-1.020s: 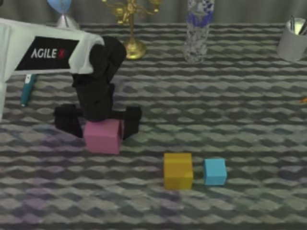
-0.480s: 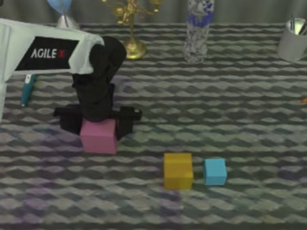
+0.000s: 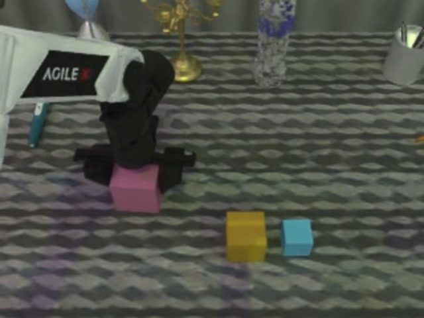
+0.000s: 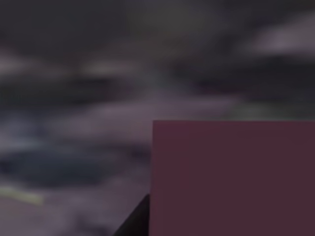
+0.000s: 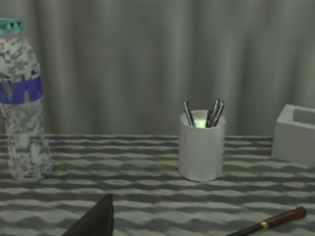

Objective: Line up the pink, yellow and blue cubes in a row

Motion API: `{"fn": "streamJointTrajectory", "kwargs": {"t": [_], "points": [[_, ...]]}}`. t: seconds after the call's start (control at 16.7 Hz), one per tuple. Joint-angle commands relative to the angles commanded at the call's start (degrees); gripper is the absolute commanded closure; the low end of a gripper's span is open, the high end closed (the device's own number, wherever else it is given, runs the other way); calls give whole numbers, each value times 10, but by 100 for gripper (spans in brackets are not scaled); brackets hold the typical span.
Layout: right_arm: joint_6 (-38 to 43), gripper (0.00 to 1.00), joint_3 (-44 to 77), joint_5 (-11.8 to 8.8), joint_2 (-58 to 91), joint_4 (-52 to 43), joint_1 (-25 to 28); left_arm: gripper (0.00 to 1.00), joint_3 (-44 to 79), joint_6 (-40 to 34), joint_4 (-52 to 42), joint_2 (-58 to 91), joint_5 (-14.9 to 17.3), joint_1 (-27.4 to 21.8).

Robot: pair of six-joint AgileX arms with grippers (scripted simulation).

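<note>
Pink and matte, the large cube point(image 3: 136, 189) sits left of the table's centre, clamped between the 2 black fingers of the left gripper point(image 3: 136, 167), whose jaws press its left and right faces. The white left arm point(image 3: 59, 69) reaches in from the top view's left edge. In the left wrist view the pink cube point(image 4: 231, 177) fills much of the frame as a flat dull slab. To its right and nearer the front edge, the mustard-yellow cube point(image 3: 246, 236) and the small light-blue cube point(image 3: 297, 237) stand just beside each other, a narrow gap between them. The cloth point(image 3: 331, 152) is a grey-green wavy weave. At the back stand a brass candelabra point(image 3: 180, 26), a clear plastic bottle point(image 3: 273, 40) and a white pen cup point(image 3: 403, 56). Of the right gripper only a dark tip point(image 5: 96, 219) shows, so I cannot tell how it stands.
</note>
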Motion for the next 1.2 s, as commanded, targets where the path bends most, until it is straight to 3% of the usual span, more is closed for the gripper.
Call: {"fn": "streamJointTrajectory", "kwargs": {"t": [0.54,0.96,1.2], "points": [[0,0,0,0,0,0,0,100,2,1,-4,-4,-1,1],[0,0,0,0,0,0,0,100,70,-1,-123,-51,-1,10],[0,0,0,0,0,0,0,100,79,0,-136,-60,-1,11]]}}
